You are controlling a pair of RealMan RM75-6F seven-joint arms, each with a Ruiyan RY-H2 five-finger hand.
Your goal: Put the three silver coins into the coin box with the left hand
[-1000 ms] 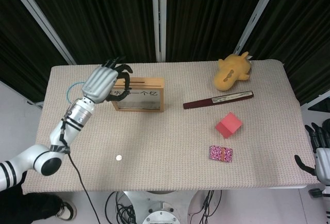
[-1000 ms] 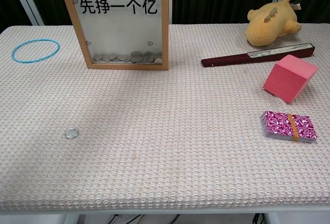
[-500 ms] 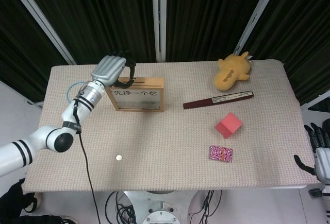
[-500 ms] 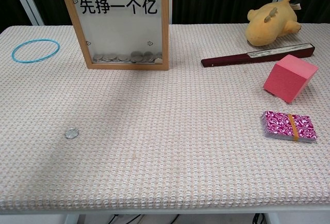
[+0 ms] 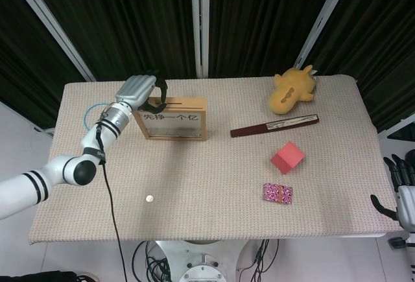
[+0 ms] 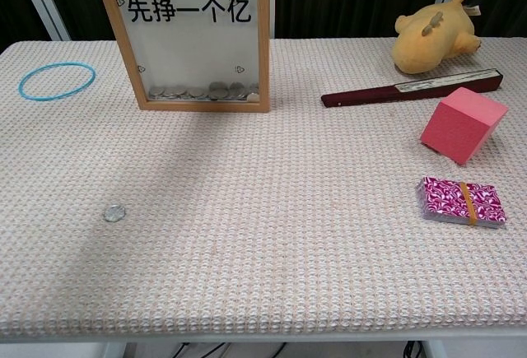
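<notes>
- Progress, as a judgement: partway. Left hand (image 5: 137,90) sits over the top edge of the coin box (image 5: 174,118) at its left end, fingers curled down by the slot; whether a coin is pinched there, can't tell, too small.
- One silver coin (image 6: 114,212) lies loose on the desk, toward the front-left, well apart from the box. It needs fetching, so at least one pick-and-drop is left.
- No other loose silver coins show in either view.
- Coin box: wooden frame with clear front, upright near the back-left of the desk. Row of coins (image 6: 202,91) lies along its bottom; exact count unreadable, and which ones belong to this task can't be told.
- Right hand (image 5: 403,194) hangs off the desk's front-right corner, holding nothing, fingers loosely apart.
- Other stuff: blue ring (image 6: 56,79) at the back-left, yellow plush toy (image 6: 432,33) at the back-right, folded fan (image 6: 410,88) before it, pink block (image 6: 463,124) and patterned card deck (image 6: 461,201) toward the right edge.
</notes>
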